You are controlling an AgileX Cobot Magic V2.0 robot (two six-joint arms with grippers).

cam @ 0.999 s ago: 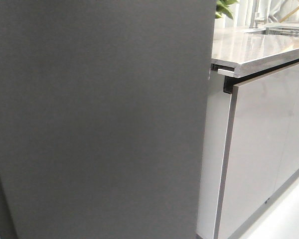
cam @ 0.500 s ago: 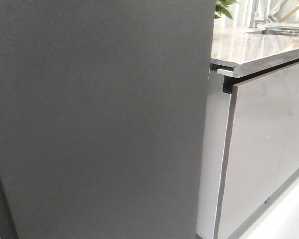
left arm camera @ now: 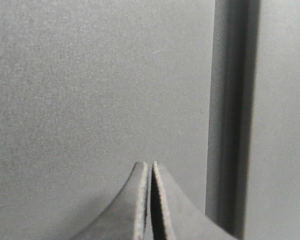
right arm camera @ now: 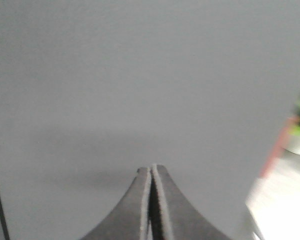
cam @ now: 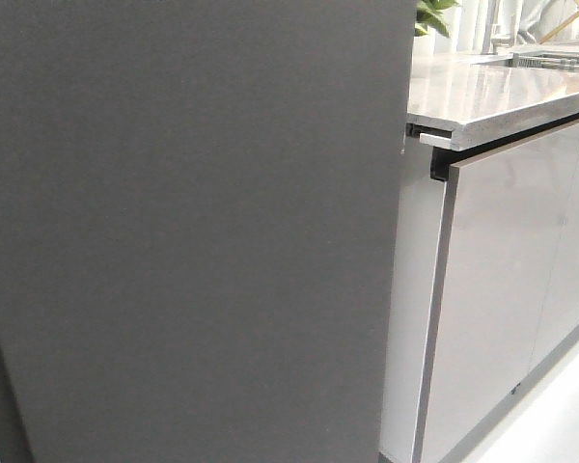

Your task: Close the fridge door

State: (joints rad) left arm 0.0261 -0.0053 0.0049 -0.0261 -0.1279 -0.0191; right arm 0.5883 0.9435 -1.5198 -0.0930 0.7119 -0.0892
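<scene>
The fridge door [cam: 193, 222] is a flat matte dark-grey panel that fills the left two thirds of the front view. It also fills the left wrist view [left arm camera: 90, 80] and the right wrist view [right arm camera: 140, 75]. My left gripper [left arm camera: 150, 164] is shut and empty, its tips close to or against the panel, next to a dark vertical seam [left arm camera: 232, 115]. My right gripper [right arm camera: 152, 168] is shut and empty, its tips close to or against the panel. Neither gripper shows in the front view.
A white side panel [cam: 410, 289] stands right of the fridge door. Glossy light-grey cabinet doors [cam: 507, 280] run under a grey stone countertop [cam: 492, 92]. A green plant [cam: 434, 14] stands at the back. Pale floor [cam: 560, 424] lies at the lower right.
The door's right edge and the cabinets have shifted very slightly in the front view. Nothing else has visibly changed.
</scene>
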